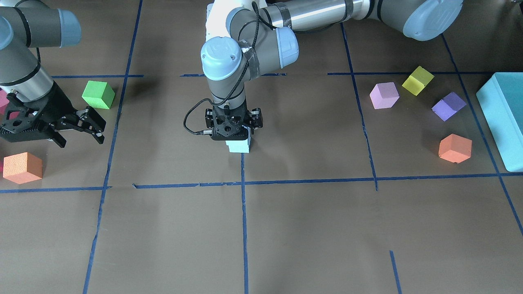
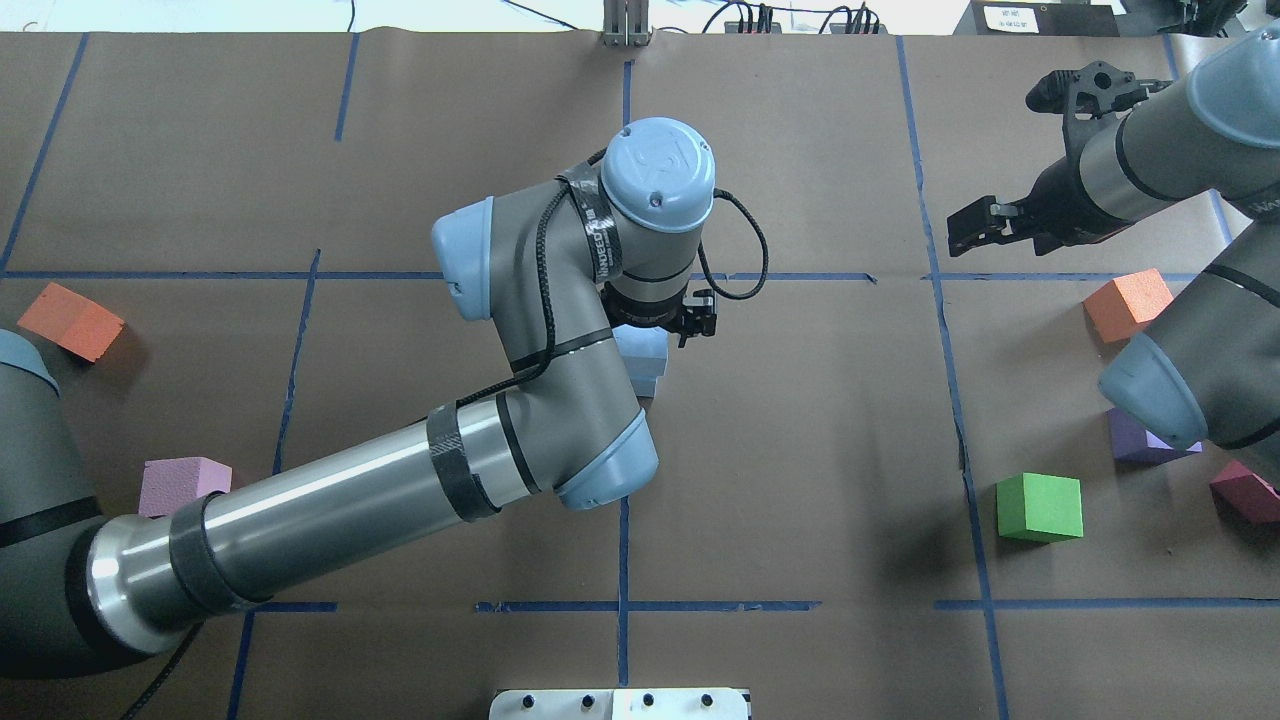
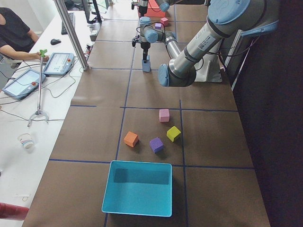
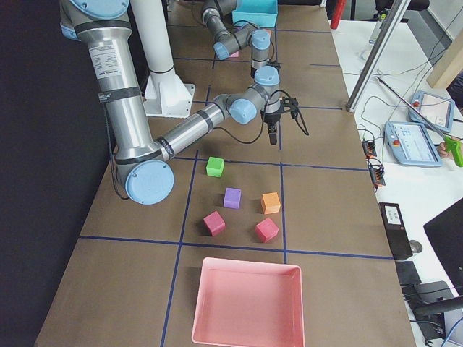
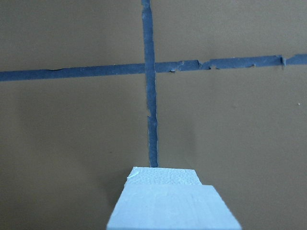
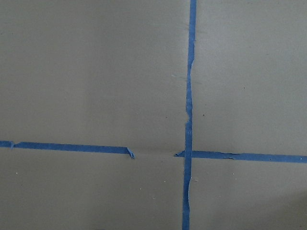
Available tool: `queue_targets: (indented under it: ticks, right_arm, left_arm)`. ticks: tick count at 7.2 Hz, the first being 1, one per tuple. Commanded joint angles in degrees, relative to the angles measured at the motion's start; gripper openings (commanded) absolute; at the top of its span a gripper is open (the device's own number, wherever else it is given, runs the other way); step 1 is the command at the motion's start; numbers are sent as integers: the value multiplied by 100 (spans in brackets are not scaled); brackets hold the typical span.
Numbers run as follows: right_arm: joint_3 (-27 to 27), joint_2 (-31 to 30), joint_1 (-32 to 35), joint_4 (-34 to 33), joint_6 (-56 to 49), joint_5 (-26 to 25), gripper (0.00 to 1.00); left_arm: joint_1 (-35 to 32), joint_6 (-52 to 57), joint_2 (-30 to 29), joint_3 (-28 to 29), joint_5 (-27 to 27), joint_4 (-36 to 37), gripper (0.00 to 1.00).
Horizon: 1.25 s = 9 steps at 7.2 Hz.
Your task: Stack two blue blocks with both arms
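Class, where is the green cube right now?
The green cube sits upper left in the front-facing view, on the robot's right side, just above the right gripper.

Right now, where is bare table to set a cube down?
Bare: the strip on the operators' side of the long blue tape line, and the square between the pale blue foam blocks and the pink foam cube. Crowded: between that cube and the flat teal box, and around the green foam cube.
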Motion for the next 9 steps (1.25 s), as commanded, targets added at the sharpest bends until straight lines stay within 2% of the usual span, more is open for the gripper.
queue_targets:
  ticks: [1, 4, 5, 6, 7, 8, 9]
  right_arm:
    - [-9, -22, 8, -6, -25, 3, 100]
    - [-18, -22, 8, -6, -42, -6, 100]
    - [-35, -22, 217, -6, -338, 11, 100]
    - [-87, -100, 462, -32, -672, 72, 100]
    - [-227, -145, 848, -32, -1075, 456, 100]
    - [-472, -232, 1504, -84, -1628, 1147, 100]
    - [-944, -407, 2120, -76, -2407, 1615, 100]
  left_arm:
    - [-443, 2, 744, -1536, -21, 96, 100]
    - [-918, 11, 1545, -2727, -82, 97, 100]
    - [-1198, 29, 1879, -2957, -422, 62, 100]
    - [-1514, 794, 2117, -2968, -782, 105, 100]
    - [-1883, 1429, 2590, -3064, -1012, 106, 100]
    - [-2330, 2253, 3195, -3222, -1353, 97, 100]
    - [-2909, 3244, 3871, -3424, -1757, 106, 100]
